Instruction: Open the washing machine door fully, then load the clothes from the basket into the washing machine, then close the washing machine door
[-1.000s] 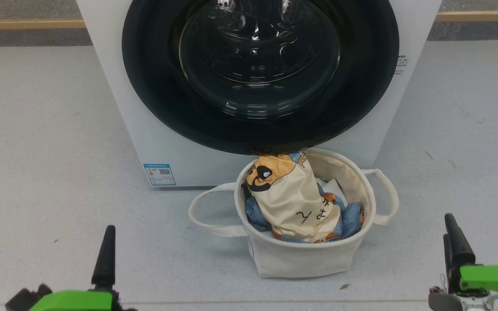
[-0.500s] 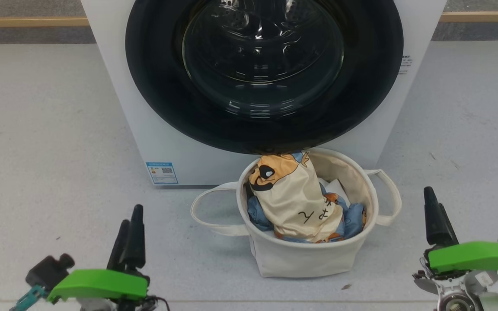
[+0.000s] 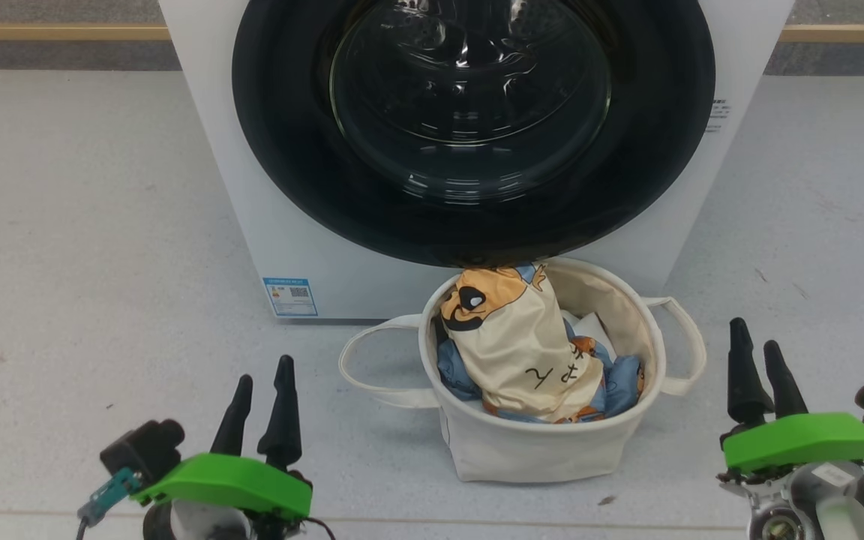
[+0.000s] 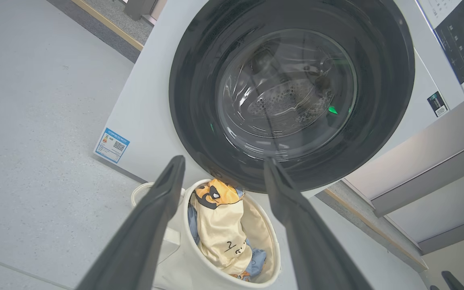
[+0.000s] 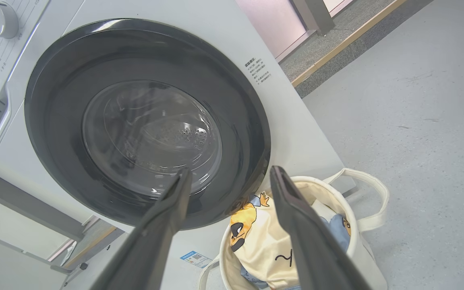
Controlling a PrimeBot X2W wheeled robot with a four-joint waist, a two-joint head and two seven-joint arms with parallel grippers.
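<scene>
Glossy black rim, clear glass ctr: washing machine door [image 3: 473, 127] shut flush on white washing machine [image 3: 252, 225], 12 o'clock in head view. Canvas basket [image 3: 537, 450] on floor [image 3: 102, 225] just in front, below door's lower edge, approx 6 o'clock. Clothes [image 3: 522, 352] inside it, cream bear piece standing over blue ones. L pincer [image 3: 263, 375] at 7 o'clock, R pincer [image 3: 754, 337] at 4 o'clock. Both w/ fingers parted, empty, neither touching basket.

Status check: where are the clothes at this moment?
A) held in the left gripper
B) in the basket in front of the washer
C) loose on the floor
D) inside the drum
B: the clothes sit piled in the basket, which stands on the floor below the door, and the door looks shut.
</scene>
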